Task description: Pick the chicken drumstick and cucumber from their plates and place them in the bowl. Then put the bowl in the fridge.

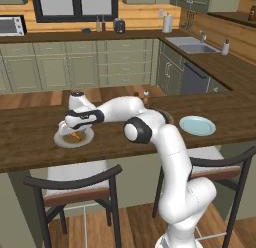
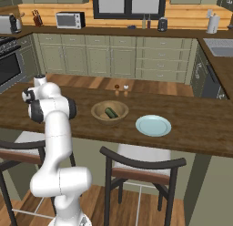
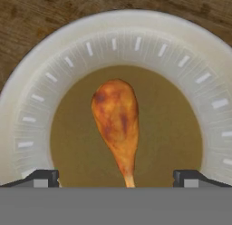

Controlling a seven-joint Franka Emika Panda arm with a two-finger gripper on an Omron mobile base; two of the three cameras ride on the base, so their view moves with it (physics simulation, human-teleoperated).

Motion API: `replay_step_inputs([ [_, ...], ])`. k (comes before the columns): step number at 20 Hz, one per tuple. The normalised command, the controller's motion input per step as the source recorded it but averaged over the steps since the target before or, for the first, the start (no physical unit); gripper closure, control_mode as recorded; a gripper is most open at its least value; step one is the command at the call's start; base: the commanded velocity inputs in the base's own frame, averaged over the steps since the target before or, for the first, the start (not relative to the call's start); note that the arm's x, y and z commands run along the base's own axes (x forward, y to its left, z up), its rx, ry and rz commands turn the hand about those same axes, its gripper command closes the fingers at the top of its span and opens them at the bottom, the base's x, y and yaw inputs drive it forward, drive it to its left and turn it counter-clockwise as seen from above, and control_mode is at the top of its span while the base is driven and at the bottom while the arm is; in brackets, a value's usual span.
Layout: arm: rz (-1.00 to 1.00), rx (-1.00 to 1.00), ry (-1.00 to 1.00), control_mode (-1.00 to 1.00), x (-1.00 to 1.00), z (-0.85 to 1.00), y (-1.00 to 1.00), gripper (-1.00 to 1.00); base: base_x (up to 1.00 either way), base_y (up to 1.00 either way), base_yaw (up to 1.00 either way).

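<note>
The chicken drumstick (image 3: 117,122), orange-brown and tapered, lies in the brownish middle of a pale plate (image 3: 136,42) on the wooden counter. My gripper (image 3: 117,178) hangs open just above it, one fingertip (image 3: 43,178) on each side of the thin end, touching nothing. From the left base view, the gripper (image 1: 67,132) points down over that plate (image 1: 85,140), with the drumstick (image 1: 74,135) under it. The cucumber (image 2: 110,113), dark green, lies inside the wooden bowl (image 2: 119,115) in the middle of the counter. The fridge is out of view.
An empty pale blue plate (image 2: 153,125) sits right of the bowl, and it shows too as the blue plate (image 1: 197,125). Salt and pepper shakers (image 2: 121,89) stand behind the bowl. Two bar stools (image 1: 75,184) are tucked under the counter's near edge.
</note>
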Motion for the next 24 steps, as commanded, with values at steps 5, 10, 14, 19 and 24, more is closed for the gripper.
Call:
replay_step_inputs([
  [5,0.00,0.00,0.00,-1.00,0.03,-0.12,0.07,-1.00,0.00,0.00,0.00],
  [10,0.00,0.00,-0.01,-1.00,0.00,-0.16,0.02,-1.00,0.00,0.00,0.00],
  [14,0.01,0.00,-0.02,-1.00,0.00,-0.15,0.00,-1.00,0.00,0.00,0.00],
  [19,0.02,0.00,-0.01,-1.00,0.00,-0.16,0.00,1.00,0.00,0.00,0.00],
  [24,0.03,0.00,0.00,-1.00,0.00,-0.18,0.00,1.00,0.00,0.00,0.00],
])
